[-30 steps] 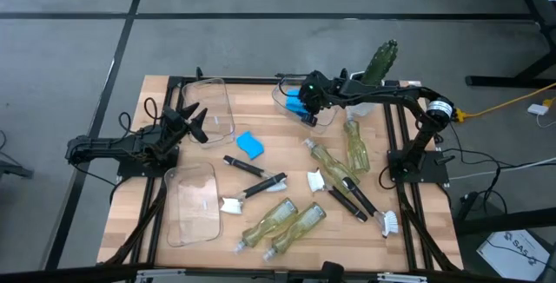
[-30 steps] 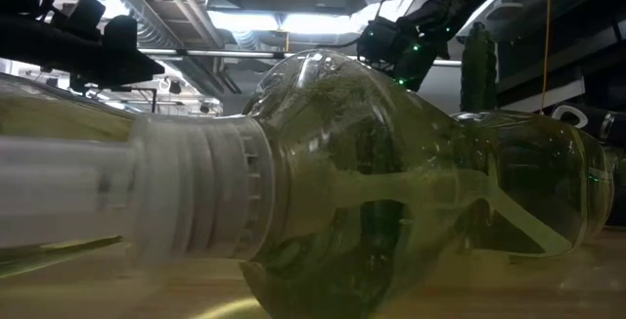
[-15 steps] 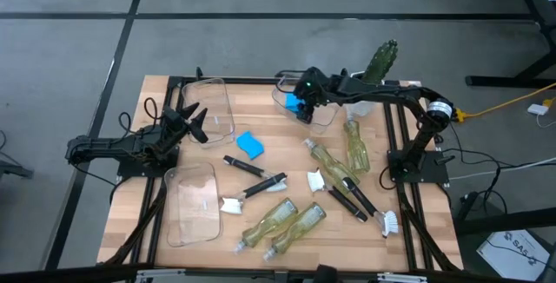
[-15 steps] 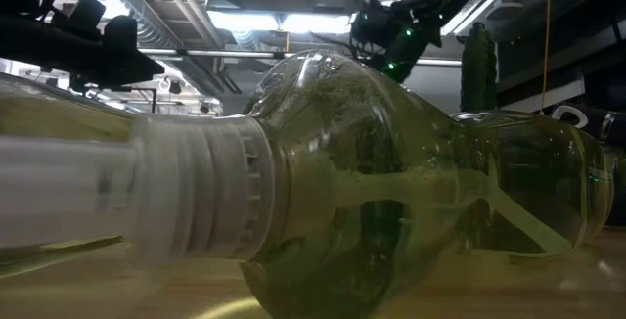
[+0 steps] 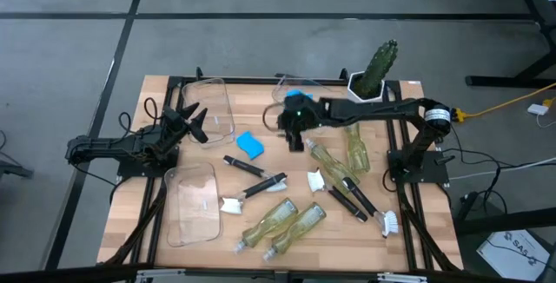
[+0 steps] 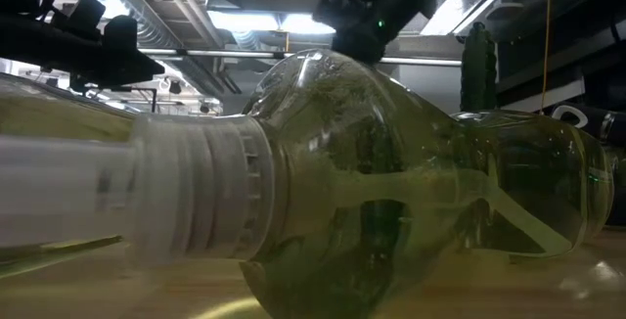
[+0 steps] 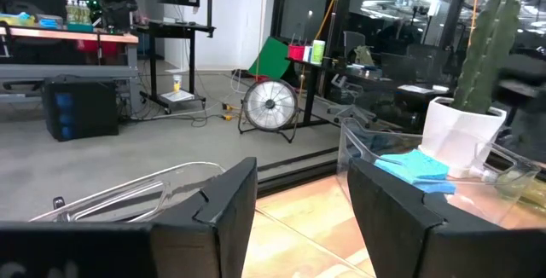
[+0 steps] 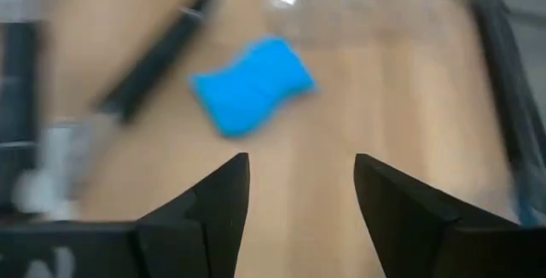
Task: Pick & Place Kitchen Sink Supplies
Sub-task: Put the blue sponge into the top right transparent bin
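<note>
My right gripper (image 5: 294, 137) (image 8: 299, 199) hangs open above the table's middle, between the far clear bin (image 5: 280, 82) and a loose blue sponge (image 5: 250, 144) (image 8: 253, 85) that lies flat on the wood. Another blue sponge (image 5: 296, 96) (image 7: 418, 165) lies inside that bin. My left gripper (image 5: 195, 122) (image 7: 299, 201) waits open at the left. Soap bottles (image 5: 269, 220) (image 5: 300, 225) (image 5: 323, 157) (image 5: 354, 144) lie on their sides. Black-handled brushes (image 5: 243, 166) (image 5: 261, 187) (image 5: 352, 198) lie flat among them. One bottle (image 6: 342, 221) fills the low view.
A clear bin (image 5: 217, 109) sits by my left gripper and another (image 5: 193, 203) lies near the table's near left edge. The green cactus in its white pot (image 5: 373, 73) (image 7: 478, 82) stands at the far right. Bare wood shows between the loose sponge and the far bin.
My right gripper has moved from over the far bin toward the table's left and near side, ending close to the loose sponge. A blue sponge stays in the bin where the gripper was. The left arm has kept still.
</note>
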